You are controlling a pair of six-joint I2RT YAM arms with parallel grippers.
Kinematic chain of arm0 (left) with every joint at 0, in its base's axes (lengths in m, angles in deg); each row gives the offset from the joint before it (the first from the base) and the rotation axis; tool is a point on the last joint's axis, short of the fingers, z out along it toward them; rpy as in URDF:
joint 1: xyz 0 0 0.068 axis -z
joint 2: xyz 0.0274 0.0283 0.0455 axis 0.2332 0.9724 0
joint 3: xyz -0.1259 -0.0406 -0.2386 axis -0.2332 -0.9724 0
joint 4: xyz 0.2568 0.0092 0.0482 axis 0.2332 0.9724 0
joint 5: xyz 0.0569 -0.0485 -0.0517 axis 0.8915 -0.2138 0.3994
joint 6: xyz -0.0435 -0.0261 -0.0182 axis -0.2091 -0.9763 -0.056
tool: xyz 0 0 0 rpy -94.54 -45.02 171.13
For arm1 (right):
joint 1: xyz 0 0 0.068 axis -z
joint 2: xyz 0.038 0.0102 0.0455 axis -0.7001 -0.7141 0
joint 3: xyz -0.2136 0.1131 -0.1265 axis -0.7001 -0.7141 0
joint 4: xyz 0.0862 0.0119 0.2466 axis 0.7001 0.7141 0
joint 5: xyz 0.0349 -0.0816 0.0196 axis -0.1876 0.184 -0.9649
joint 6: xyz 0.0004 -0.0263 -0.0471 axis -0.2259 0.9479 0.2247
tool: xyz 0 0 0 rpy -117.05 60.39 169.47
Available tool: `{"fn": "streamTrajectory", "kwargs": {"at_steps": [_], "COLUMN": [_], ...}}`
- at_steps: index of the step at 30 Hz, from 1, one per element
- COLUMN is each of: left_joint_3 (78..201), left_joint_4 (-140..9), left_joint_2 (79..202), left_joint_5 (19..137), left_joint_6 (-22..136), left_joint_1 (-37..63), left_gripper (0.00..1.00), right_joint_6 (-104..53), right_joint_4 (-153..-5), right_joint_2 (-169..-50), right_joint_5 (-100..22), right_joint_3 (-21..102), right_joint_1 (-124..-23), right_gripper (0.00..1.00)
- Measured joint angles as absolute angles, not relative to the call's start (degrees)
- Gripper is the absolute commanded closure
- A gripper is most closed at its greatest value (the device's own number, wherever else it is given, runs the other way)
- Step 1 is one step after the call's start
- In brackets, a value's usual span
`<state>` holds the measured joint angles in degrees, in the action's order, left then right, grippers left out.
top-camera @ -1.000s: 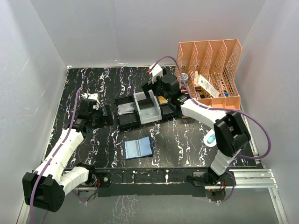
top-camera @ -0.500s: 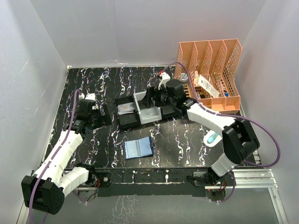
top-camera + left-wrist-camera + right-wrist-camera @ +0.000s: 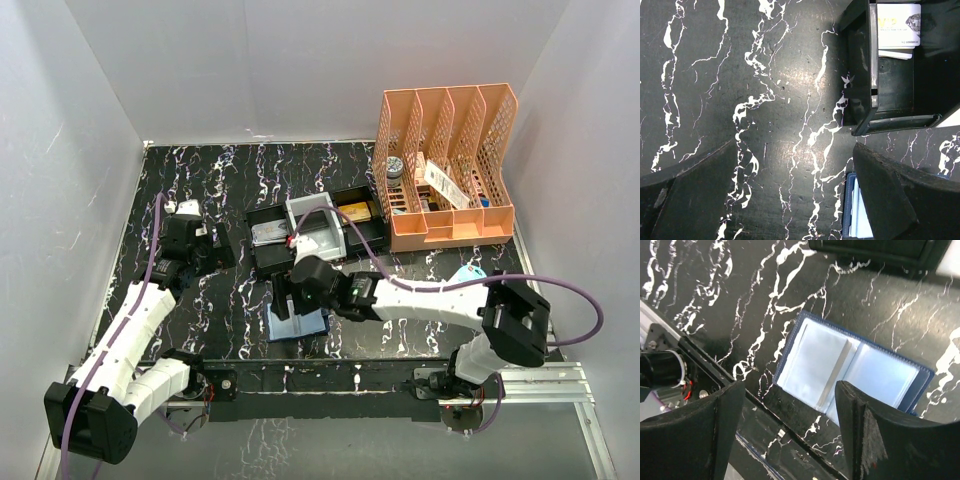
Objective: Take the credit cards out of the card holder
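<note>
- Wide-spread, the right gripper [image 3: 790,389] hangs over the card holder [image 3: 880,377] with nothing between its fingers [image 3: 867,437]
- Its jaws straddle the left page of the holder; whether either pad touches the page cannot be told
- From the top camera the right gripper [image 3: 291,300] covers the far left part of the card holder [image 3: 312,325], and the right arm reaches across from its base at the near right
- Lying open and flat on the table [image 3: 190,180], the card holder sits near the near edge, just in front of the tray [image 3: 262,262] and apart from it
- Inside it shows two pale blue-grey pages with clear sleeves and a grey strip down the fold; whether any card sits in the sleeves cannot be told
- Also fully open and holding nothing, the left gripper [image 3: 792,150] hovers above bare marbled table just left of the tray [image 3: 872,65]
- Seen from above, the left gripper [image 3: 222,250] points toward the tray's left end
- At least three credit cards [image 3: 897,30] lie stacked in the tray's left compartment, the top one white with "VIP" printed on it; the top view shows them as a pale patch [image 3: 270,233]
- Only a corner of the card holder [image 3: 856,212] shows at the bottom of the left wrist view, beside the right-hand finger [image 3: 890,197]
- At the tray's right end sits a tan-gold block [image 3: 352,211]
</note>
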<state>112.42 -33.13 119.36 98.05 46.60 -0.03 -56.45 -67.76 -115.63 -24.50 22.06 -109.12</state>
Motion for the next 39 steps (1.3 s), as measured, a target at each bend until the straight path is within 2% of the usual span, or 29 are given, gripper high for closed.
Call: {"fn": "streamTrajectory", "kwargs": {"at_steps": [5, 12, 31, 39], "left_joint_3": [112.4, 112.4, 112.4, 112.4], "left_joint_4": [-32.7, -32.6, -32.1, -32.0], "left_joint_2": [119.3, 119.2, 119.2, 119.2], "left_joint_5": [98.8, 99.4, 99.9, 100.1], "left_joint_6": [46.4, 46.2, 45.9, 45.9], "left_joint_1": [0.0, 0.0, 0.0, 0.0], "left_gripper": [0.01, 0.01, 0.01, 0.01], "right_joint_6": [-62.8, -67.0, -67.8, -68.3], "right_joint_4": [-63.8, -56.9, -50.6, -50.0], "right_joint_2": [-119.1, -127.7, -136.6, -140.6], "right_joint_5": [-16.3, -10.4, -9.3, -9.3], "right_joint_3": [22.9, 29.7, 38.9, 41.2], "right_joint_1": [-114.1, -116.0, -116.0, -116.0], "right_gripper": [0.37, 0.42, 0.38, 0.41]}}
